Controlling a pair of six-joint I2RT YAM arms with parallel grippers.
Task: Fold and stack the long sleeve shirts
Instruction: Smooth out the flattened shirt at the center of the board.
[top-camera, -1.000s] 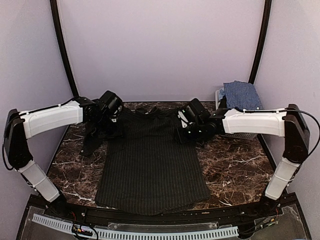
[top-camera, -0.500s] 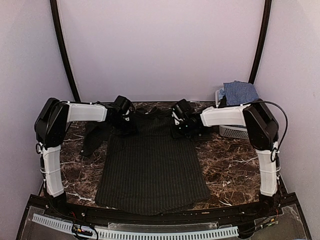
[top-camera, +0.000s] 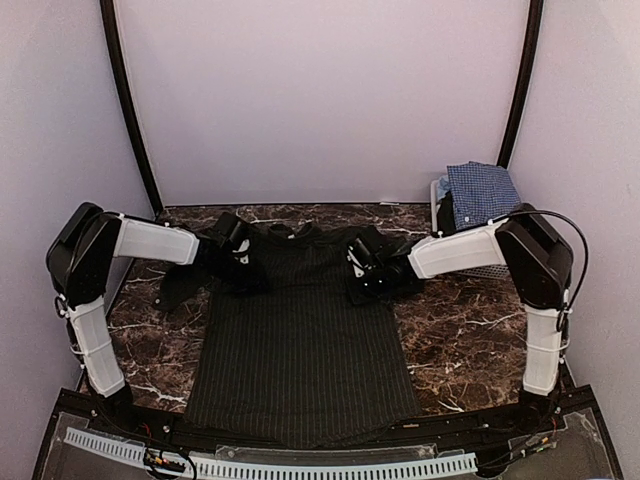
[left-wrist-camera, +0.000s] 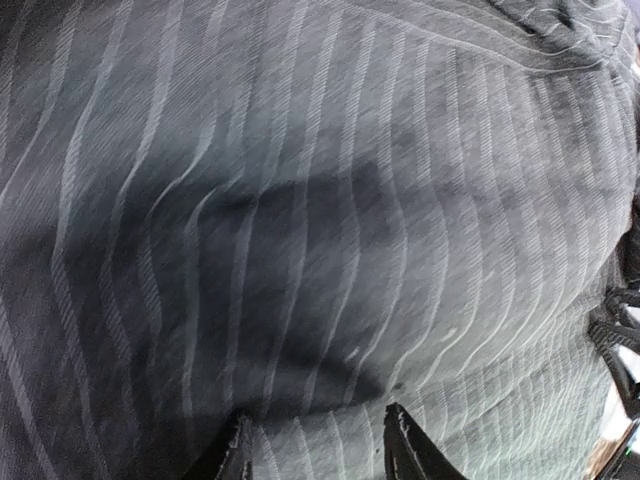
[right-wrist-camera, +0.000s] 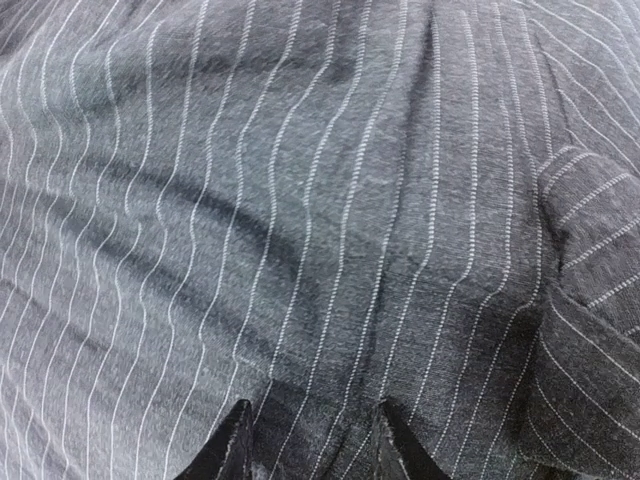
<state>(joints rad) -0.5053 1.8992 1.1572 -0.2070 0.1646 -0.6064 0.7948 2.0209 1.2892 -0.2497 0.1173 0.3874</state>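
Table (top-camera: 460, 340), dark marbled, carries the whole work. Black pinstriped shirt (top-camera: 300, 340) lies spread flat along its middle, collar toward the far edge and hem at the near edge. Its body is unfolded, and one sleeve (top-camera: 180, 285) trails in a loose bunch off the left side. Blue-and-white check shirt (top-camera: 482, 190) sits crumpled on top of the white basket (top-camera: 437, 190) at the far right corner, well apart from the black one and not yet laid out.

Left gripper (top-camera: 240, 262) rests on the black shirt's left shoulder, and right gripper (top-camera: 365, 270) on its right shoulder. In each wrist view the fingertips (left-wrist-camera: 235, 455) (right-wrist-camera: 235, 445) stand part-way apart with pinstriped cloth filling the gap. Neither gripper pinches a fold of it.

Progress, as judged: early. No fold shows in either shirt and no stack exists. Remaining work appears to be tucking in the sleeves and folding the black shirt, fetching and folding the check shirt, then placing one on the other.
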